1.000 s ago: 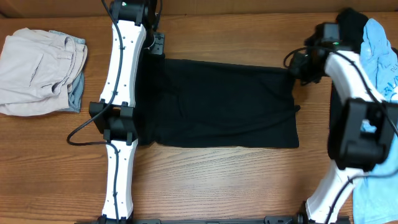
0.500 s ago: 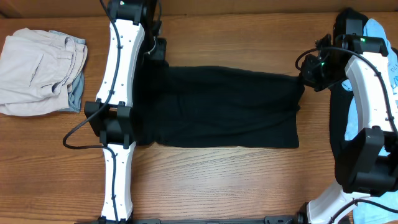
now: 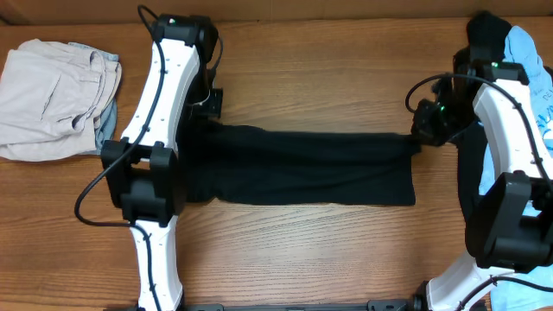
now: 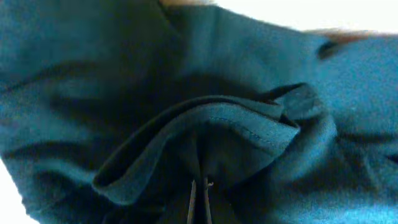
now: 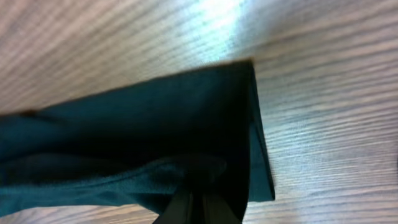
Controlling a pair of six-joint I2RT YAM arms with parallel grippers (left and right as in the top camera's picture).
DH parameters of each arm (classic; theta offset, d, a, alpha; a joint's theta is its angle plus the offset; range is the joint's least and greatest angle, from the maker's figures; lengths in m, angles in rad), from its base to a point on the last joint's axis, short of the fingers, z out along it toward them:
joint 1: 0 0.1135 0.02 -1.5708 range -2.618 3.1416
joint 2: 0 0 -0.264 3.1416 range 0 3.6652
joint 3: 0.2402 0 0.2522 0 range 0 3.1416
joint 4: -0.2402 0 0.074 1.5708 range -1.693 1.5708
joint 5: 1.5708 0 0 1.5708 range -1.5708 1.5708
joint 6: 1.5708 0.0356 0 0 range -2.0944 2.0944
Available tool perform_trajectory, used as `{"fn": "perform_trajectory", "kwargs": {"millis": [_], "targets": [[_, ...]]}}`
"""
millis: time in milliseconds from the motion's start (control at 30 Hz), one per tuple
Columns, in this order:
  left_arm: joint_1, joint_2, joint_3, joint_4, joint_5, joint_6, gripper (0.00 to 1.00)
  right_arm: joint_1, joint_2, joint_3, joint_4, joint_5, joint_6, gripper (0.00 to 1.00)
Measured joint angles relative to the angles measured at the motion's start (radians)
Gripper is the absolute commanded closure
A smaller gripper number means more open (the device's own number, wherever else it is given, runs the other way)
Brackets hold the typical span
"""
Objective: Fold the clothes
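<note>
Black T-shirt [image 3: 311, 168], half-folded across table

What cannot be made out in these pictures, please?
- Neck label of the black T-shirt: in no view; folded fabric may cover it.
- Left claw: overhead, black against black fabric; wrist view shows only fingertips.
- Light-blue garment: overhead, cut by the frame edge, partly behind the right arm.

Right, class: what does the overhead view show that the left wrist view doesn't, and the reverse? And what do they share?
Only overhead: the whole black T-shirt stretched across the wooden table, the right gripper shut on its right end, a beige folded pile at the left and a light-blue T-shirt at the right. Only left wrist: a stitched hem folded over, seen close up. Both: the black fabric, with the left gripper shut on it.
</note>
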Motion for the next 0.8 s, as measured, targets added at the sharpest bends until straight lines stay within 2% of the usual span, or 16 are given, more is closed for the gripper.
{"fn": "perform_trajectory", "kwargs": {"millis": [33, 67, 100, 200, 267, 400, 467, 567, 800], "targets": [[0.0, -0.007, -0.045, 0.004, -0.002, 0.0, 0.96, 0.0, 0.0, -0.021, 0.006, 0.002, 0.0, 0.84], [0.0, -0.008, -0.092, 0.013, -0.005, 0.0, 0.95, 0.0, 0.0, -0.039, 0.01, 0.004, 0.002, 0.76], [0.0, -0.007, -0.142, 0.027, -0.007, 0.0, 0.81, 0.0, 0.0, -0.058, 0.016, 0.007, 0.004, 0.6], [0.0, -0.001, -0.274, 0.047, -0.011, 0.003, 0.46, 0.0, 0.0, -0.106, 0.024, 0.019, 0.007, 0.39], [0.0, 0.001, -0.32, 0.045, -0.015, -0.005, 0.26, -0.002, 0.0, -0.129, 0.029, 0.027, 0.002, 0.34], [0.0, 0.001, -0.338, 0.04, -0.027, 0.005, 0.13, -0.015, 0.0, -0.15, 0.053, 0.034, 0.001, 0.27], [0.0, 0.001, -0.338, 0.039, -0.034, 0.003, 0.09, -0.024, 0.0, -0.152, 0.073, 0.036, -0.001, 0.23], [0.0, 0.001, -0.325, 0.024, -0.049, 0.004, 0.0, -0.029, 0.0, -0.158, 0.107, 0.039, 0.0, 0.21], [0.0, -0.007, -0.062, -0.001, -0.06, 0.004, 0.0, 0.001, 0.0, -0.274, 0.243, 0.037, 0.0, 0.19]]}}
